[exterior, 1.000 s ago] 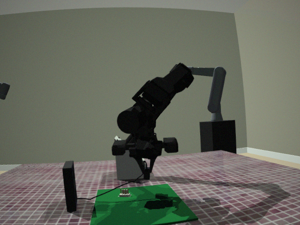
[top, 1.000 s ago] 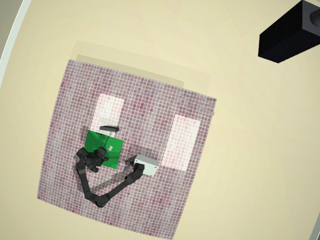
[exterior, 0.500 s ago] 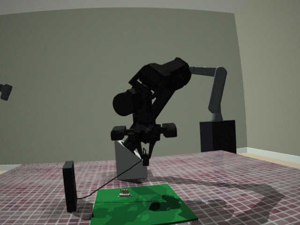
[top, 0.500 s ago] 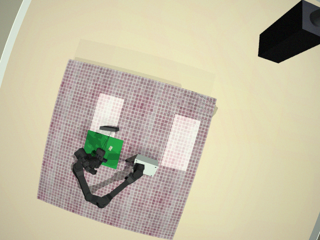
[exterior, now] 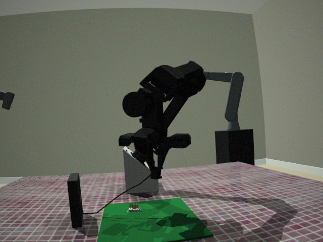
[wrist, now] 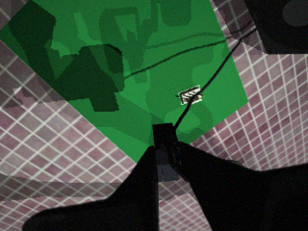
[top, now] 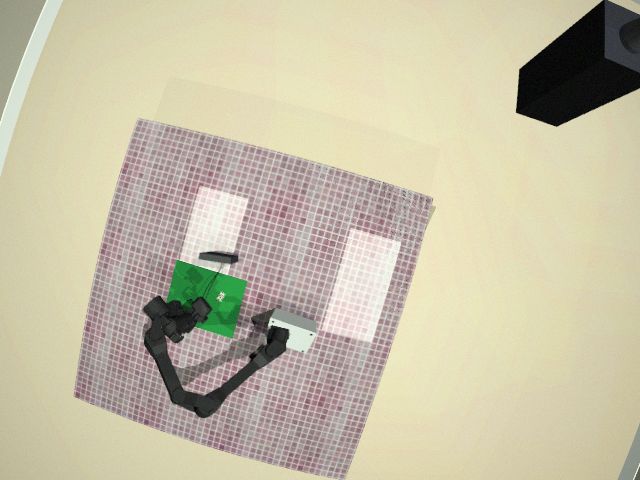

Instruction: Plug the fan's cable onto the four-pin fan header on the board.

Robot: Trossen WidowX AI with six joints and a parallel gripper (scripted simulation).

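My gripper is shut on the black plug, which hangs upright well above the green board. The four-pin header has a white base and bare upright pins. It lies up and to the right of the plug in the wrist view. The thin black cable runs from the plug down to the black fan, standing upright beyond the board's edge. The plug is hidden under the arm in the top view.
A pale wedge-shaped box stands beside the board at the arm's base. The cable crosses over the header in the wrist view. Arm shadows fall on the board. A grey arm on a black pedestal stands in the background.
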